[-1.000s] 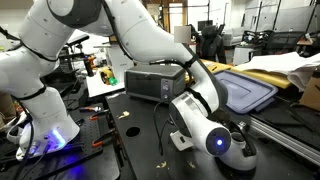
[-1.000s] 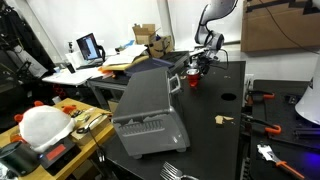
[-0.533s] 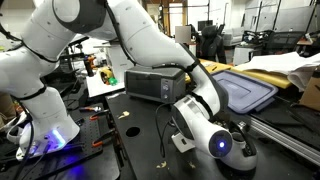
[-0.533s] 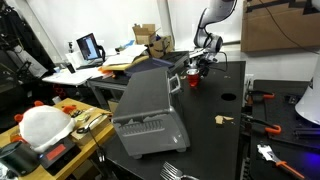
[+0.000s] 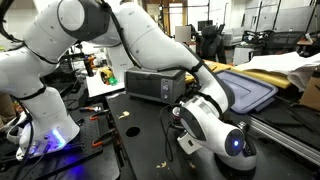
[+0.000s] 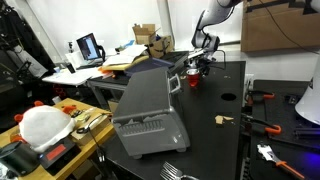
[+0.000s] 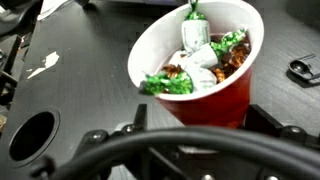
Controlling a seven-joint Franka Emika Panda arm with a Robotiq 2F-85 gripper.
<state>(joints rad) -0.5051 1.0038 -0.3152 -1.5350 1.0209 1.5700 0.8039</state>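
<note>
A red cup (image 7: 218, 100) with a white inside stands on the black table and holds several sweets (image 7: 200, 60) in green and white wrappers. In the wrist view my gripper (image 7: 202, 126) is open, with one finger on each side of the cup's lower part. The right finger is against the cup wall and the left finger is a little apart from it. In an exterior view the gripper (image 6: 198, 66) is low behind the cup (image 6: 194, 82) at the far end of the table. In the other exterior view the arm's wrist (image 5: 225, 140) hides both the cup and the fingers.
A grey metal box (image 6: 145, 110) stands mid-table and also shows in an exterior view (image 5: 155, 82). There is a round hole (image 7: 35, 135) in the table near the cup. A small tan piece (image 6: 222, 119) and red-handled tools (image 6: 262, 97) lie nearby. A blue-grey lid (image 5: 245, 92) is beside the arm.
The arm's wrist has shifted slightly down and to the right in an exterior view. The cup has not moved.
</note>
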